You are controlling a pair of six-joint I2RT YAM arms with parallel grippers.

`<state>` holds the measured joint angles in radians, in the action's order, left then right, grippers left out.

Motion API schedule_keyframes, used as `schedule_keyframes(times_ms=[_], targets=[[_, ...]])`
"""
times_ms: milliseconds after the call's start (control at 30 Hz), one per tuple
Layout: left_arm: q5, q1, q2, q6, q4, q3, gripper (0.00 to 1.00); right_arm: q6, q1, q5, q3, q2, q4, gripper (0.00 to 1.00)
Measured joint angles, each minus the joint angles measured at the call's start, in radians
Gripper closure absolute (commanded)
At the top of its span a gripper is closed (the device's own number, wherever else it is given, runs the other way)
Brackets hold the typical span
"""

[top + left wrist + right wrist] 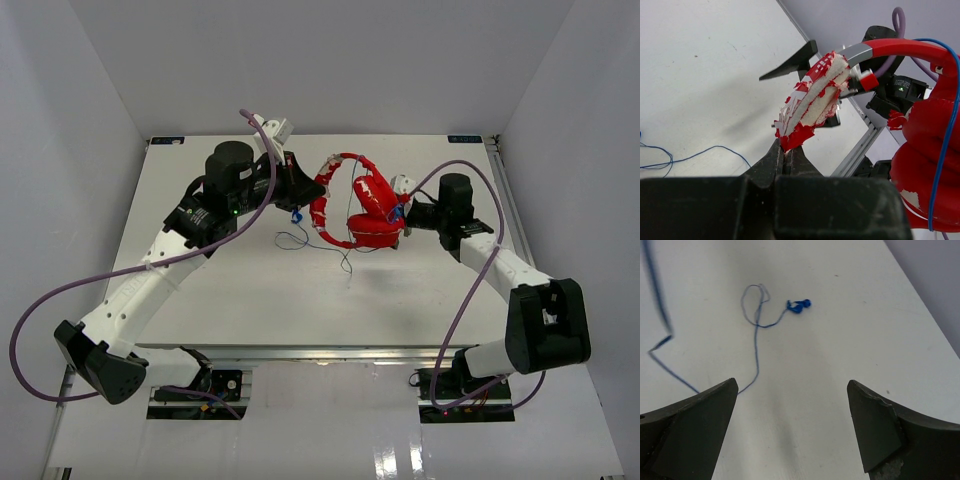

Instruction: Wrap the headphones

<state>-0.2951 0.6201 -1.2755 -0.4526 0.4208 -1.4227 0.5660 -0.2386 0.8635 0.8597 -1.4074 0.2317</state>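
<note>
The red headphones [372, 222] are at the middle of the table, their two cups stacked together on the right. The red-and-white headband [322, 205] arcs to the left. My left gripper [316, 184] is shut on the headband's torn padding [810, 107], jaws closed at its lower tip [787, 148]. My right gripper [402, 218] is just right of the cups, open and empty [792, 385]. The thin cable [300, 240] trails loose on the table to the blue plug [296, 216]. The plug [799, 305] and cable loop [757, 330] lie ahead of the right jaws.
Thick purple robot cables [250, 215] loop over both arms. Grey walls close in the white table [200, 300] on the left, right and back. An aluminium rail [860, 147] runs along the table's right edge.
</note>
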Motion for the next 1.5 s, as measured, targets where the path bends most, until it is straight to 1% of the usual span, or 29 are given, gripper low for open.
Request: schedule_keyframes(times_ms=[67, 133, 200, 267, 367, 467, 533, 600, 667, 700, 733, 767, 867, 900, 1000, 1067, 1167, 1200, 1333, 1500], targets=[[0.0, 0.0, 0.0, 0.0, 0.001, 0.0, 1.0, 0.092, -0.008, 0.116, -0.022, 0.013, -0.05, 0.03], [-0.001, 0.0, 0.0, 0.0, 0.002, 0.0, 1.0, 0.157, -0.038, 0.195, -0.047, 0.022, -0.088, 0.03], [-0.001, 0.0, 0.0, -0.001, 0.002, 0.0, 1.0, 0.142, -0.092, 0.218, -0.066, 0.02, -0.075, 0.02], [-0.002, 0.0, 0.0, -0.001, 0.002, 0.0, 1.0, 0.091, -0.15, 0.219, -0.081, 0.015, -0.029, 0.02], [-0.007, 0.0, 0.0, -0.006, 0.001, -0.002, 1.0, -0.063, -0.221, 0.204, -0.125, 0.003, 0.144, 0.02], [-0.013, 0.0, 0.0, -0.015, 0.0, -0.009, 1.0, -0.337, -0.248, 0.158, -0.201, -0.051, 0.443, 0.03], [-0.016, 0.0, 0.0, -0.025, -0.004, -0.018, 1.0, -0.516, -0.249, 0.115, -0.232, -0.117, 0.636, 0.05], [-0.017, 0.0, 0.002, -0.037, -0.015, -0.022, 1.0, -0.658, -0.249, 0.083, -0.236, -0.178, 0.771, 0.09], [-0.012, 0.0, 0.005, -0.053, -0.034, -0.022, 1.0, -0.79, -0.249, 0.055, -0.236, -0.224, 0.875, 0.18], [-0.007, 0.0, 0.007, -0.062, -0.046, -0.022, 1.0, -0.848, -0.251, 0.043, -0.236, -0.243, 0.913, 0.26], [-0.001, 0.0, 0.01, -0.072, -0.059, -0.022, 1.0, -0.898, -0.255, 0.033, -0.236, -0.259, 0.943, 0.38], [0.006, 0.0, 0.013, -0.083, -0.072, -0.022, 1.0, -0.94, -0.26, 0.027, -0.236, -0.273, 0.965, 0.48], [0.042, 0.0, 0.021, -0.114, -0.111, -0.022, 1.0, -1.015, -0.281, 0.027, -0.236, -0.298, 1.004, 0.88], [0.06, 0.0, 0.025, -0.124, -0.12, -0.022, 1.0, -1.03, -0.286, 0.03, -0.237, -0.301, 1.01, 0.92], [0.136, 0.001, 0.033, -0.138, -0.129, -0.028, 1.0, -1.023, -0.296, 0.03, -0.262, -0.281, 1.03, 0.92], [0.21, 0.002, 0.037, -0.142, -0.128, -0.034, 1.0, -0.979, -0.296, 0.031, -0.294, -0.237, 1.013, 0.92], [0.338, 0.003, 0.038, -0.142, -0.126, -0.041, 1.0, -0.849, -0.297, 0.022, -0.313, -0.127, 0.898, 0.92], [0.387, 0.003, 0.038, -0.138, -0.125, -0.041, 1.0, -0.797, -0.299, 0.01, -0.31, -0.086, 0.834, 0.92], [0.575, -0.006, 0.025, -0.095, -0.115, -0.041, 1.0, -0.499, -0.33, -0.097, -0.258, 0.088, 0.461, 0.92], [0.745, -0.033, -0.065, 0.018, -0.134, -0.026, 1.0, -0.195, -0.407, -0.276, -0.143, 0.234, 0.071, 0.92]])
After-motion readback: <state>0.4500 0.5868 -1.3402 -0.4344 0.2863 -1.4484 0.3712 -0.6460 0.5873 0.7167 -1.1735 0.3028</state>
